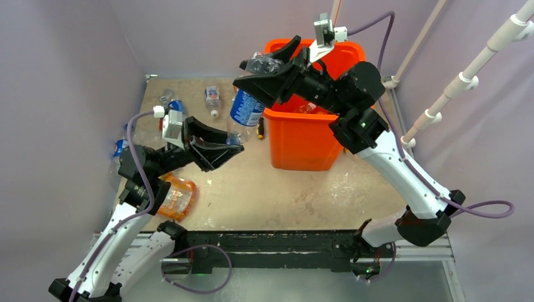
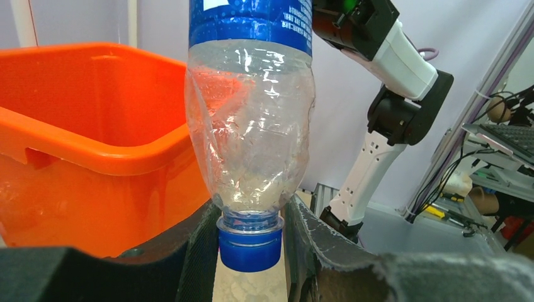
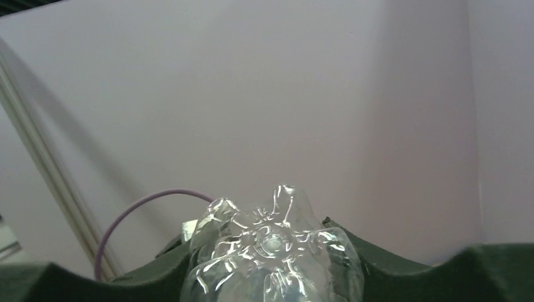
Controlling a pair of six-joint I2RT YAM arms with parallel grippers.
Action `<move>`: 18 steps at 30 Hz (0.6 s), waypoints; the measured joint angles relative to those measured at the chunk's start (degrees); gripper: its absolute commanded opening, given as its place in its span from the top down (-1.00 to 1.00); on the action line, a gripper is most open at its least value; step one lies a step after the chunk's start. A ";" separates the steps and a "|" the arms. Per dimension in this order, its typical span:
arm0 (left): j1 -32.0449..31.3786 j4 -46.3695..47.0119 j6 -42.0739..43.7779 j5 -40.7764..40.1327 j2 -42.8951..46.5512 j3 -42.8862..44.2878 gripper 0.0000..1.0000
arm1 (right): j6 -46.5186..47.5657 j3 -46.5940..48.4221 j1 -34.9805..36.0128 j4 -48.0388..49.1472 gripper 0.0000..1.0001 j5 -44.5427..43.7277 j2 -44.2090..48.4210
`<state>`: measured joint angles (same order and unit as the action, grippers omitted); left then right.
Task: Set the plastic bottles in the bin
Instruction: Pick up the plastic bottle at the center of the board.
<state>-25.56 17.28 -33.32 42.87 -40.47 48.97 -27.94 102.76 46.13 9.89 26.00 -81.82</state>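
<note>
One plastic bottle (image 1: 247, 107) with a blue label hangs upside down just left of the orange bin (image 1: 302, 141), held at both ends. My left gripper (image 1: 232, 150) is shut on its blue cap (image 2: 250, 248), with the clear crushed body (image 2: 252, 126) rising above the fingers. My right gripper (image 1: 253, 72) is shut on the clear base (image 3: 277, 251), which fills the gap between its fingers. In the left wrist view the bin's rim (image 2: 82, 151) lies close on the left. Another bottle (image 1: 307, 108) shows inside the bin.
An orange-labelled bottle (image 1: 176, 196) lies by the left arm. More bottles (image 1: 213, 97) (image 1: 173, 104) lie at the back left, and one (image 1: 119, 148) at the left edge. A screwdriver (image 1: 260, 129) lies against the bin's left side. White pipes (image 1: 466, 78) run at the right.
</note>
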 measured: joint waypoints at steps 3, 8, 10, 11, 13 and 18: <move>-0.09 -0.17 0.15 0.22 0.33 0.09 0.42 | -1.40 -1.42 0.46 -0.87 0.33 -0.28 1.73; -0.33 0.90 -0.59 -2.25 1.27 0.11 -0.83 | -1.86 -6.45 0.59 1.27 0.45 -1.31 6.10; -0.31 2.54 -1.99 -4.96 1.92 0.04 -0.91 | -2.54 -10.43 0.42 5.42 0.46 -1.55 8.50; -0.31 4.15 -2.97 -6.47 2.29 -0.26 -0.93 | -3.21 -13.25 0.39 8.59 0.47 -1.81 9.97; -0.31 9.33 -5.25 -9.88 3.10 -2.10 -0.96 | -5.14 -19.45 0.37 16.20 0.51 -2.62 12.90; -0.31 26.21 -12.98 -17.97 3.32 -7.17 -0.98 | -10.08 -28.70 0.37 35.12 0.66 -4.48 15.23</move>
<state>-25.87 43.48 -46.30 24.91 -37.15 41.80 -38.02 74.06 46.50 45.01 21.52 -66.59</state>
